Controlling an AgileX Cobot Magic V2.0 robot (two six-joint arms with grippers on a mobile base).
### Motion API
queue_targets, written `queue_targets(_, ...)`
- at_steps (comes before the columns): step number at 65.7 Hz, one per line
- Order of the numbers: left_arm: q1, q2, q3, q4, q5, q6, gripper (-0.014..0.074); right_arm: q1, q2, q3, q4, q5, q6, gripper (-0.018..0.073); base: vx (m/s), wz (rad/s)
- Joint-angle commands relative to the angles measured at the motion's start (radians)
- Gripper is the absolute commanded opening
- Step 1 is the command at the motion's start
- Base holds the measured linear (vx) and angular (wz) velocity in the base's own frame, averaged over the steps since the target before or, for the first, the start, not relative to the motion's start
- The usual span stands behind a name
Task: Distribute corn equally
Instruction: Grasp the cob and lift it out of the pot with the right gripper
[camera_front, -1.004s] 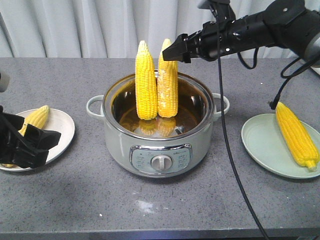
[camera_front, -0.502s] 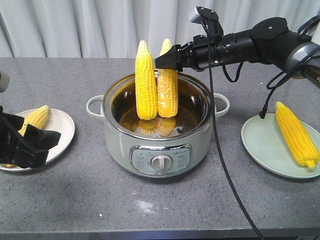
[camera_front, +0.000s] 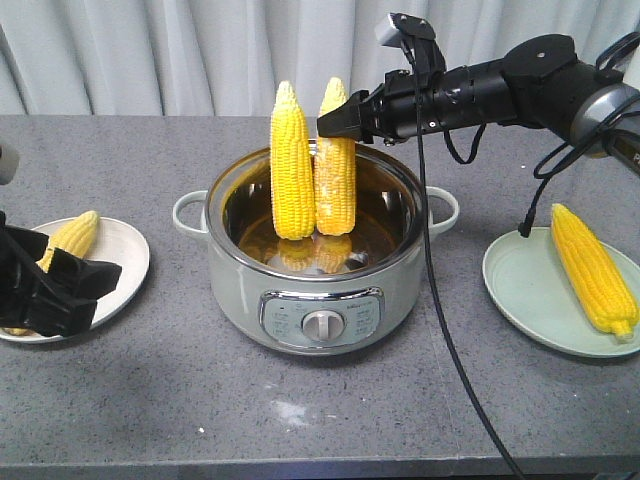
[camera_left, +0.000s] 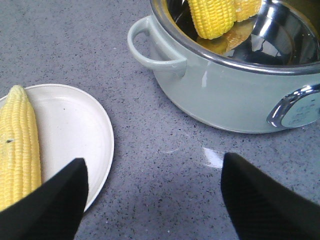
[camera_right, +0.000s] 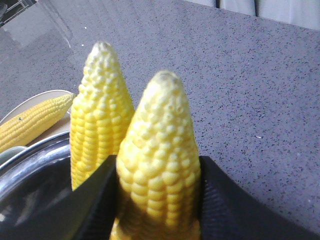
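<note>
Gripping the rightmost upright corn cob (camera_front: 335, 185) below its tip, right gripper (camera_front: 337, 124) upper centre, above electric pot (camera_front: 240, 290), left gripper (camera_left: 152, 167) spread open.

Two cobs (camera_front: 292, 165) upright in pot (camera_front: 240, 275), two on plates (camera_front: 125, 262)

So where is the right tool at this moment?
In the front view, the right tool is above the electric cooker pot at centre, gripping the upper part of the right-hand standing corn cob, beside the second upright cob.
</note>
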Motion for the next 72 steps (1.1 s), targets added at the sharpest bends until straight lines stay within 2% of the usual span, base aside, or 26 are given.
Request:
queue_targets(1, -0.005, -0.015, -0.025, -0.010, -0.058, -0.003, 0.0533, -0.004, -0.059, -0.031, 0.052, -0.008, -0.011, 0.0228, 0.00, 0.00)
queue_targets(51, -0.005, -0.015, -0.025, -0.010, -0.058, -0.003, 0.0533, -0.005, -0.217, -0.031, 0.044, 0.028, -0.011, 0.0228, 0.00, 0.00)
queue_targets(62, -0.005, -0.015, -0.025, -0.010, -0.058, -0.003, 0.0533, -0.005, -0.288, -0.031, 0.044, 0.107, -0.010, 0.0228, 0.00, 0.00)
queue_targets(67, -0.005, -0.015, -0.025, -0.010, -0.058, -0.003, 0.0533, -0.005, -0.315, -0.031, 0.044, 0.135, 0.006, 0.0228, 0.00, 0.00)
queue_targets(72, -0.005, -0.015, -0.025, -0.010, -0.058, -0.003, 0.0533, -0.005, -0.350, -0.031, 0.018, 0.143, 0.066, 0.0228, 0.00, 0.00)
